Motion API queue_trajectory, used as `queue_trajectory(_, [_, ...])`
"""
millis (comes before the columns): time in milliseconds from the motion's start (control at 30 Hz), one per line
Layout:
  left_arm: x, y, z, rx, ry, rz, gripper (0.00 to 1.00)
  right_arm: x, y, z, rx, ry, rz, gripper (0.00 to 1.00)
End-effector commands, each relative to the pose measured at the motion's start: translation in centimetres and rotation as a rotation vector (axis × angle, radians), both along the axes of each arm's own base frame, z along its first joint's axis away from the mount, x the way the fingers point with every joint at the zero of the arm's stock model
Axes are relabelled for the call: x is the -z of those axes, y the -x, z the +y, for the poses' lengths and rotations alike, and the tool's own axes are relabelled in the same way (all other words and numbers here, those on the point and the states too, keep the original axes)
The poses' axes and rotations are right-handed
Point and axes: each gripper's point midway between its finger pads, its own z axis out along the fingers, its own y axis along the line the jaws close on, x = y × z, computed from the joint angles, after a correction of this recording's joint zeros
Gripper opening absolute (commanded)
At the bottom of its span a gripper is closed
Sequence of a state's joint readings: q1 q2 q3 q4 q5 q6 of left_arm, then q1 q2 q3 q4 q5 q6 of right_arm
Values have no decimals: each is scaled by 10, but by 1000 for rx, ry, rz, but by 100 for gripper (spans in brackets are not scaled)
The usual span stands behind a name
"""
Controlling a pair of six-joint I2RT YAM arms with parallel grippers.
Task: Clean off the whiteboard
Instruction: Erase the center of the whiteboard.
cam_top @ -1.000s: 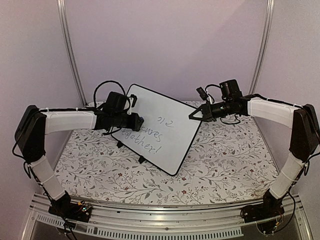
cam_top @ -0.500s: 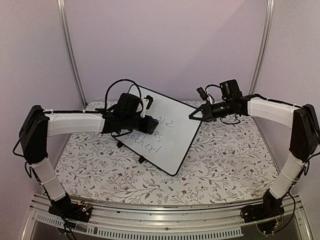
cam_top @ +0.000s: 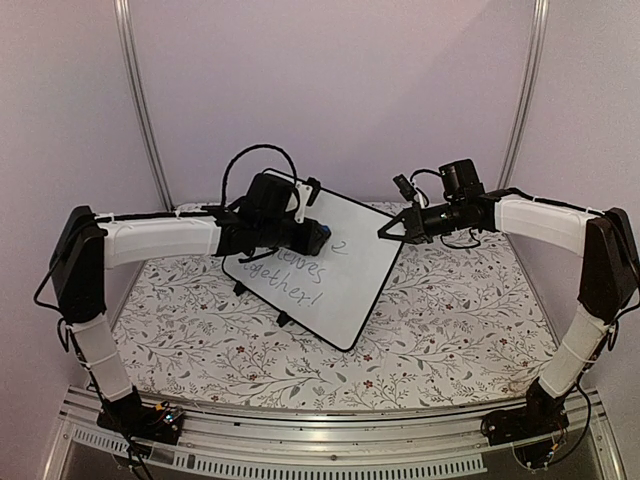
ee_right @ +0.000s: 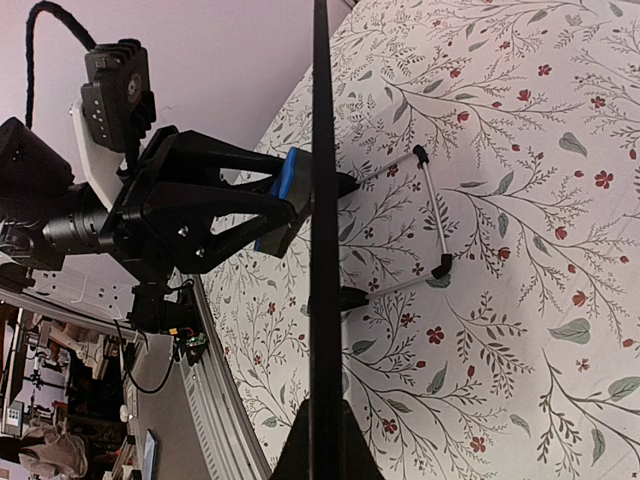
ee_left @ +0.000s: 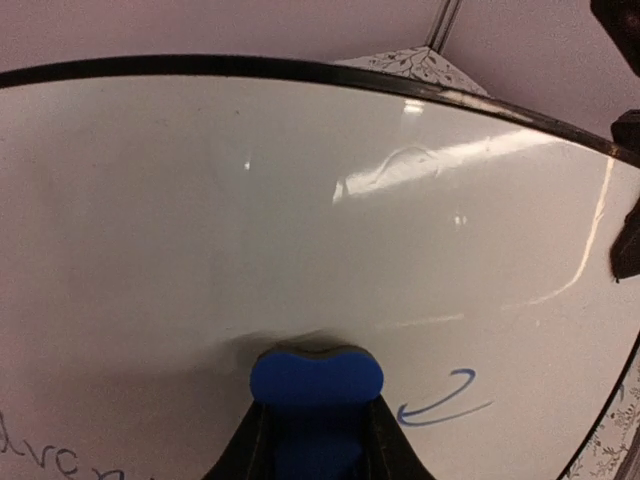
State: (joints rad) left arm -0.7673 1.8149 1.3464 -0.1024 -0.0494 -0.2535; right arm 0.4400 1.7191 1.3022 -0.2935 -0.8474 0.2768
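Pinching a blue eraser (ee_left: 316, 378) tight in the left gripper (cam_top: 320, 238), pressing it flat against the whiteboard (cam_top: 350, 285) up near its top edge. Clamping the board's right edge in the closed right gripper (cam_top: 390, 232), propping it tilted toward the table's (cam_top: 450, 320) far edge. Looking at blue handwriting (cam_top: 285, 282) sitting below the eraser, lines running along the board's long axis, so probably needing downward sweeps, left arm being nearer. Spotting the little blue squiggle (ee_left: 445, 400) just beside the eraser from the left wrist and from above; seeing the board edge-on only from the right.

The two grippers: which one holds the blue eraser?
The left gripper, holding the eraser against the whiteboard; the right gripper only clamps the whiteboard's edge.
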Motion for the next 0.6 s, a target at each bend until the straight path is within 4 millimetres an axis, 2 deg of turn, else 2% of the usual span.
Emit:
queue_trajectory(0, [22,-15,3,-38,-67,6,0,50,47,24,-151,68,132,0])
queue_trajectory(133, [28,-13,2,-43,-78,16,0,51,47,24,-152,70,134,0])
queue_trajectory(267, [38,0,6,-39,-112,36,0,51,47,24,-154,74,133,0])
queue_trajectory(567, [76,32,34,-72,-126,134,0,53,45,26,-161,73,135,0])
